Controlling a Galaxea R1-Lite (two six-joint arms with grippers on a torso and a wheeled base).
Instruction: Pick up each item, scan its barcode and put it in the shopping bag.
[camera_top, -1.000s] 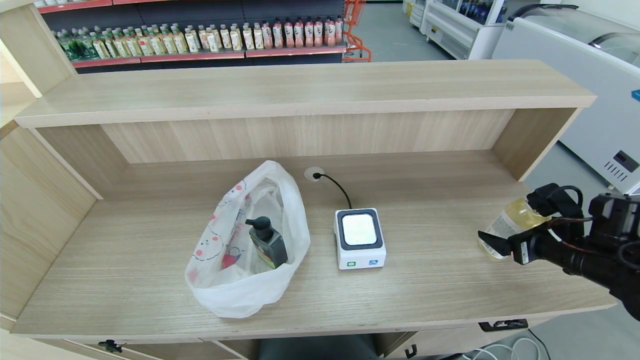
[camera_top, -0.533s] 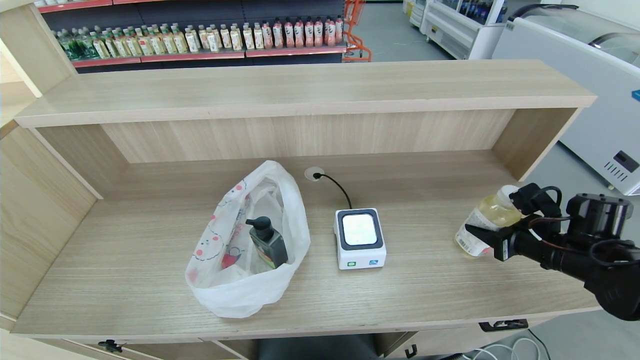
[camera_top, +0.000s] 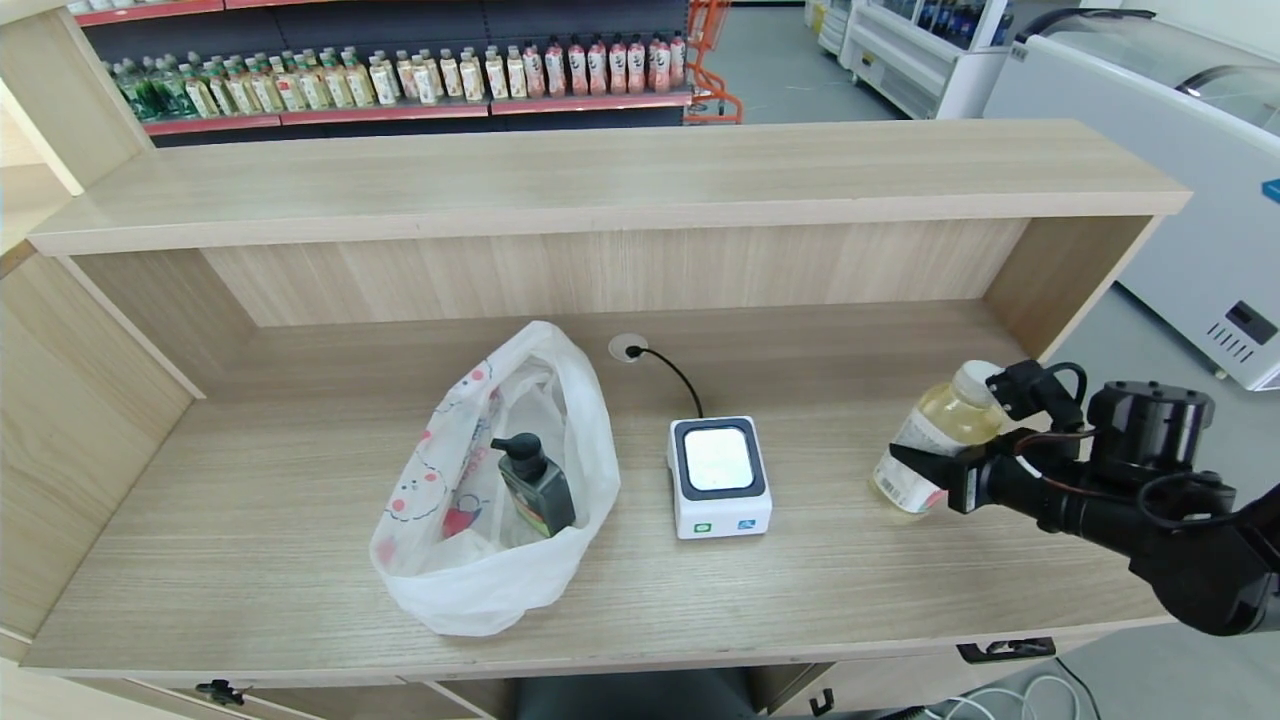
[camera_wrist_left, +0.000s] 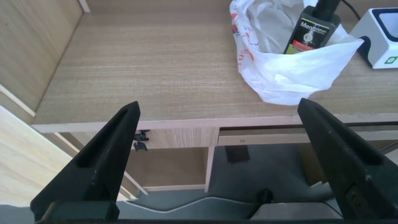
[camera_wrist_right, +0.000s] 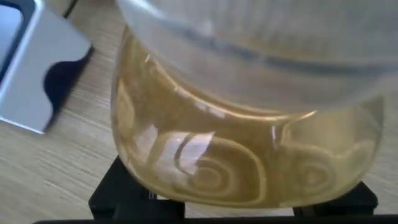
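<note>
The pale wood counter (camera_top: 850, 560) has a raised ledge (camera_top: 600, 170) along its far side and wooden side walls closing it in. On the left part of the surface sits a white shopping bag (camera_top: 470, 580) with red cartoon prints, its mouth open upward. A dark pump bottle (camera_top: 535, 485) stands inside it. Just right of the bag is a small white scanner (camera_top: 718, 477) with a dark-framed window facing up. Its black cable (camera_top: 672, 373) runs back to a round hole in the counter.

Right of the scanner and apart from it, the right tool (camera_top: 950, 420) pinches a clear bottle (camera_top: 935, 435) of yellowish liquid. The bottle is tilted, its white cap up and toward the back and its labelled end lower, toward the scanner. I cannot tell whether it touches the wood.

The left tool (camera_wrist_left: 217, 162) hangs in front of the counter's near edge on the bag's side, its fingers spread wide with nothing between them.

Behind the counter, a store shelf (camera_top: 400, 75) holds rows of drink bottles, an orange cart (camera_top: 715, 50) stands beside it, and white freezers (camera_top: 1150, 130) line the right.
</note>
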